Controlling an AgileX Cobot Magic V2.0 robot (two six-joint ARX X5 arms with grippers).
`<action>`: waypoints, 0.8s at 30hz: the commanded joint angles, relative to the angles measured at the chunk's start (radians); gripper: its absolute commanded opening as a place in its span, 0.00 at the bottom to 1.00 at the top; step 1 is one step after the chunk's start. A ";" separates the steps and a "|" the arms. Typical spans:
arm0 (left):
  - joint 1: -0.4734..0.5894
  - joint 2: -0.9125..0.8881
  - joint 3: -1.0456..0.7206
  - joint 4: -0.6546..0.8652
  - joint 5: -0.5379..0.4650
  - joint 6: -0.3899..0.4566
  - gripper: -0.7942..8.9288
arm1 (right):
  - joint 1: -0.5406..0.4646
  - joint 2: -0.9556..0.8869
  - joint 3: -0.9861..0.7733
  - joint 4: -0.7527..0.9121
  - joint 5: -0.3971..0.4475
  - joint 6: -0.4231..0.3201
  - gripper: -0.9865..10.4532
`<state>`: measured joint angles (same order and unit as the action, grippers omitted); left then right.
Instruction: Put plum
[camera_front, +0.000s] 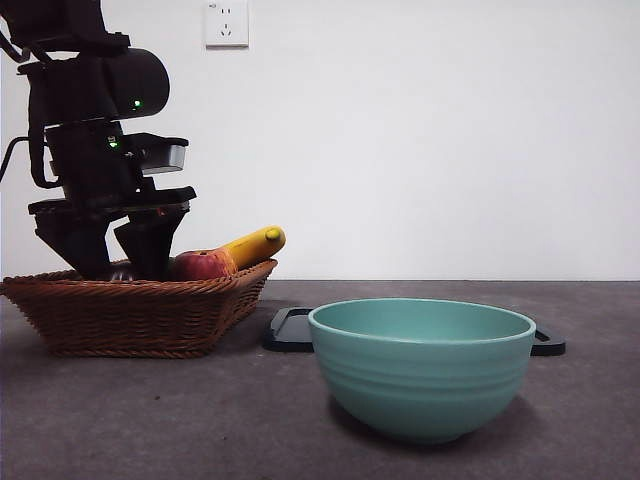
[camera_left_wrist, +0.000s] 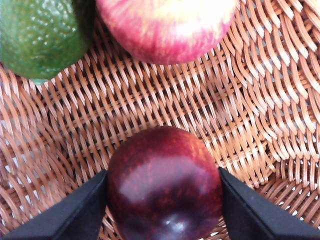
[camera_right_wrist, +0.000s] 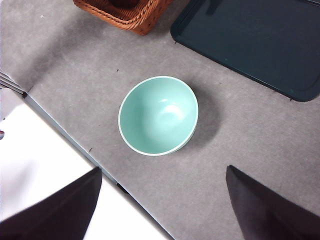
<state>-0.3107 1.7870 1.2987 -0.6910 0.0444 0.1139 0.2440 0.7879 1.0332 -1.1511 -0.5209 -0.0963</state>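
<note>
Currently the left claw (camera_left_wrist: 164, 200) brackets the plum (camera_left_wrist: 165, 182) in the basket (camera_left_wrist: 240, 115), jaws at both flanks, squeeze unconfirmed. Skin is glossy, slippery, bruisable: grip at the widest part, lightly. Right claw (camera_right_wrist: 162, 200) open over the worktop (camera_right_wrist: 75, 60).

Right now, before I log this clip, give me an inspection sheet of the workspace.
Surface: grey table.
Job's things: plum lying in the wicker basket.
Clutter: red-and-yellow apple, green fruit, banana, teal bowl, dark tray.
Grippers: left tool down in the basket, jaws against the plum's sides; right tool open, high above the table.
Cables: black cable beside the arm.
Surroundings: white wall, socket.
</note>
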 joint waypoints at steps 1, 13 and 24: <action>-0.006 -0.003 0.021 0.003 0.000 0.005 0.33 | 0.004 0.008 0.018 0.006 -0.003 0.010 0.43; -0.093 -0.269 0.021 -0.025 0.062 -0.003 0.33 | 0.004 0.008 0.018 0.006 -0.002 0.010 0.43; -0.375 -0.415 0.021 -0.050 0.166 -0.024 0.33 | 0.004 0.008 0.018 0.006 0.005 0.010 0.43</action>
<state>-0.6655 1.3552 1.3022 -0.7448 0.2092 0.0952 0.2440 0.7879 1.0332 -1.1511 -0.5190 -0.0967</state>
